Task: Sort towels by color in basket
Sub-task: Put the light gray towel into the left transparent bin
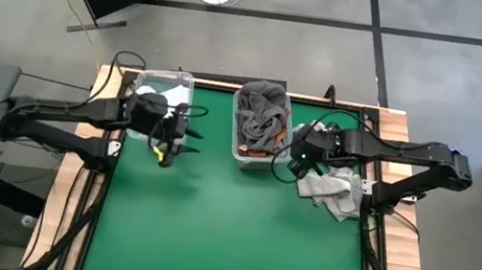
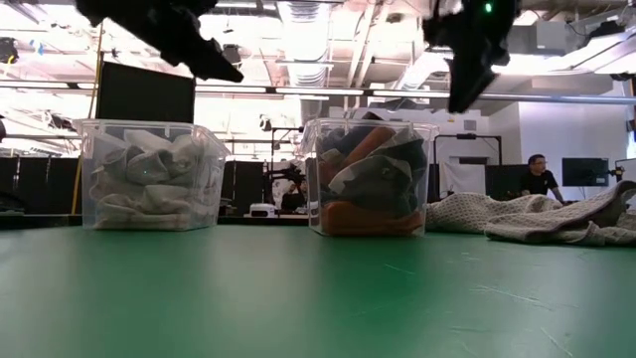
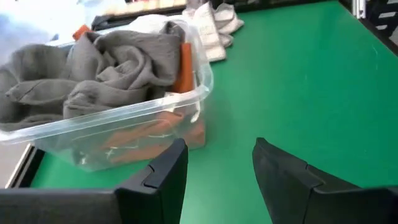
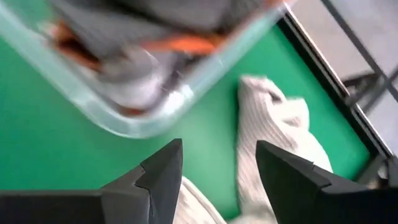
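A clear bin (image 1: 260,126) at the table's far middle holds dark grey and rust-orange towels (image 3: 112,59). Another clear bin (image 1: 162,92) at the far left holds white and light grey towels (image 2: 149,174). A loose pile of light towels (image 1: 334,190) lies on the green mat at the right. My left gripper (image 1: 177,141) hovers open between the two bins, with nothing between its fingers (image 3: 168,168). My right gripper (image 1: 297,166) hovers open above the mat, between the middle bin's near right corner and the pile (image 4: 273,143), also with nothing in it.
The green mat (image 1: 224,239) stretches bare toward the near edge. A black frame rail (image 1: 371,233) runs along the table's right side, close to the pile. In the low view a person (image 2: 537,177) sits in the room far behind the table.
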Action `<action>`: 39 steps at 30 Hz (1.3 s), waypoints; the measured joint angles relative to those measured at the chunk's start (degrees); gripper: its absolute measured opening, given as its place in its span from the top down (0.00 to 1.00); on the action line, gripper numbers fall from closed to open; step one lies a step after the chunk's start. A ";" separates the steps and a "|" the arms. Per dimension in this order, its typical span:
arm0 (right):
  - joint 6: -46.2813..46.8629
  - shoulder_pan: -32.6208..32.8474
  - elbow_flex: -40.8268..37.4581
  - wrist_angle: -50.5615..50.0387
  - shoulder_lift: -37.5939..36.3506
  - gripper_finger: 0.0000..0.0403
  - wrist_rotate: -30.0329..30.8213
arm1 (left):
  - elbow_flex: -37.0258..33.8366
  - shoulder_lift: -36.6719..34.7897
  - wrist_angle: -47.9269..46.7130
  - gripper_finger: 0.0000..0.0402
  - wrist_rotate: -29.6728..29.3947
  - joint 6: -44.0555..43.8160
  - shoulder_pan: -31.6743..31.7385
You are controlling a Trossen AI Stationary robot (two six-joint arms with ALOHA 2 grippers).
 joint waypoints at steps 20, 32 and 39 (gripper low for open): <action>-7.25 -28.45 -15.16 6.98 0.00 0.42 -2.86 | -5.62 -9.51 7.18 0.57 -9.40 0.20 -1.75; -30.75 -32.70 -15.16 22.21 4.38 0.42 -12.59 | -5.64 -11.05 6.67 0.57 -9.40 5.01 -1.75; -29.54 -31.83 -15.21 21.74 15.38 0.49 -12.98 | -5.67 -18.55 -0.81 0.57 -10.84 3.25 -1.75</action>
